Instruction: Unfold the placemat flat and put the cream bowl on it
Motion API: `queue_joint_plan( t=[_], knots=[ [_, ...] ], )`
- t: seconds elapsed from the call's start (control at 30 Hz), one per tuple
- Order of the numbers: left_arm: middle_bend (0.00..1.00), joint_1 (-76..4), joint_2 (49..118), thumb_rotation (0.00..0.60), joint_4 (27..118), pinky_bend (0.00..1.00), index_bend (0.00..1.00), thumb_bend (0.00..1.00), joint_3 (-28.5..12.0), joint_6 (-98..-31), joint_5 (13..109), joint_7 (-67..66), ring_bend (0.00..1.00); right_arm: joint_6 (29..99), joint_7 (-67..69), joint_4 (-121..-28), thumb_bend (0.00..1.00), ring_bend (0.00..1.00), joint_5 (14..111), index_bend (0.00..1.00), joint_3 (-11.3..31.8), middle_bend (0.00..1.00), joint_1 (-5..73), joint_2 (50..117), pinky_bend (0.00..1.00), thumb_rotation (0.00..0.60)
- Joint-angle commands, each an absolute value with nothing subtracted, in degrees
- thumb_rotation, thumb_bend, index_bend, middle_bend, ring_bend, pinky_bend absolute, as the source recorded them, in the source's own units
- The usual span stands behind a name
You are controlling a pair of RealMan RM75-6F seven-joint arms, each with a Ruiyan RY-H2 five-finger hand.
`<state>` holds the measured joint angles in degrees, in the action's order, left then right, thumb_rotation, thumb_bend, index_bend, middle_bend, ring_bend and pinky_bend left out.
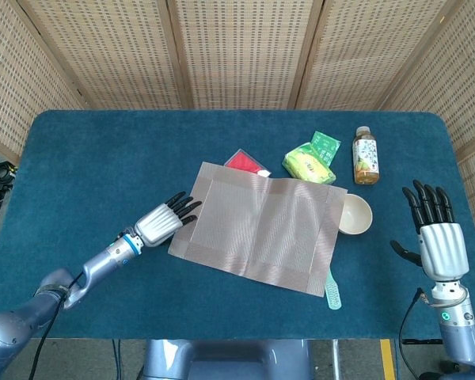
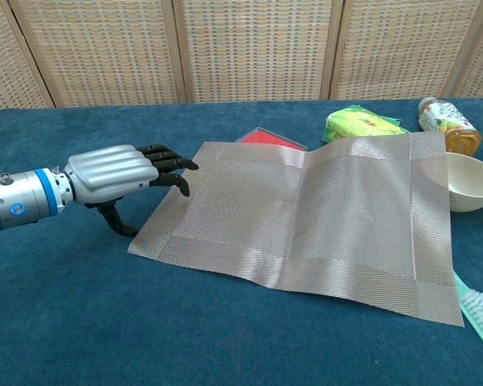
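The grey-brown woven placemat (image 1: 257,228) (image 2: 306,217) lies spread on the blue table, its far right part rising over things beneath it. The cream bowl (image 1: 355,214) (image 2: 470,182) stands upright just off the mat's right edge, empty. My left hand (image 1: 163,221) (image 2: 117,173) hovers at the mat's left edge, palm down, fingers spread, its dark fingertips (image 2: 179,166) at the border; I cannot tell if they touch. My right hand (image 1: 435,237) stays at the table's right side, fingers apart and pointing away, holding nothing, well right of the bowl.
A red flat packet (image 1: 246,162) (image 2: 272,138) peeks from under the mat's far edge. A green-yellow snack bag (image 1: 311,159) (image 2: 361,124) and a bottle of tea (image 1: 365,156) (image 2: 444,122) stand behind. A mint green brush (image 1: 332,290) (image 2: 480,310) lies at the mat's near right corner.
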<state>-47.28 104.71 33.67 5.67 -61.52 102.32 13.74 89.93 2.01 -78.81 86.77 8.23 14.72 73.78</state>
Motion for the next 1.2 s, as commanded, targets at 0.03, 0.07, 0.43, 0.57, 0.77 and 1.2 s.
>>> queue_joint_plan(
  t=[0.03, 0.07, 0.43, 0.57, 0.77, 1.2],
  knots=[
    [0.0, -47.5, 105.2, 0.6, 33.2, 0.0, 0.23, 0.0, 5.8, -61.7, 102.1, 14.1, 0.0, 89.9, 2.1, -79.0, 0.0, 0.0, 86.9, 0.0, 8.3, 0.0, 14.6, 73.7, 0.0, 0.6],
    [0.0, -47.6, 105.4, 0.6, 33.1, 0.0, 0.23, 0.0, 5.9, -61.8, 102.0, 14.4, 0.0, 89.9, 2.1, -79.1, 0.0, 0.0, 87.0, 0.0, 8.3, 0.0, 14.6, 73.7, 0.0, 0.6],
    [0.0, -48.5, 105.8, 0.6, 33.1, 0.0, 0.24, 0.2, 6.5, -62.0, 101.6, 14.4, 0.0, 89.3, 2.6, -79.9, 0.0, 0.0, 87.4, 0.0, 8.4, 0.0, 14.4, 73.3, 0.0, 0.6],
    [0.0, -48.7, 106.0, 0.6, 33.3, 0.0, 0.24, 0.27, 6.7, -62.0, 101.4, 14.2, 0.0, 89.6, 2.5, -80.1, 0.0, 0.0, 87.9, 0.0, 8.4, 0.0, 14.3, 73.2, 0.0, 0.6],
    [0.0, -48.9, 106.2, 0.6, 33.5, 0.0, 0.25, 0.34, 6.9, -61.7, 101.2, 14.0, 0.0, 89.9, 2.5, -80.3, 0.0, 0.0, 88.3, 0.0, 8.5, 0.0, 14.2, 73.1, 0.0, 0.6],
    [0.0, -48.9, 106.9, 0.6, 32.8, 0.0, 0.27, 0.44, 7.7, -61.3, 100.8, 15.1, 0.0, 89.9, 2.5, -80.7, 0.0, 0.0, 88.9, 0.0, 8.6, 0.0, 14.0, 72.9, 0.0, 0.6]
  ],
)
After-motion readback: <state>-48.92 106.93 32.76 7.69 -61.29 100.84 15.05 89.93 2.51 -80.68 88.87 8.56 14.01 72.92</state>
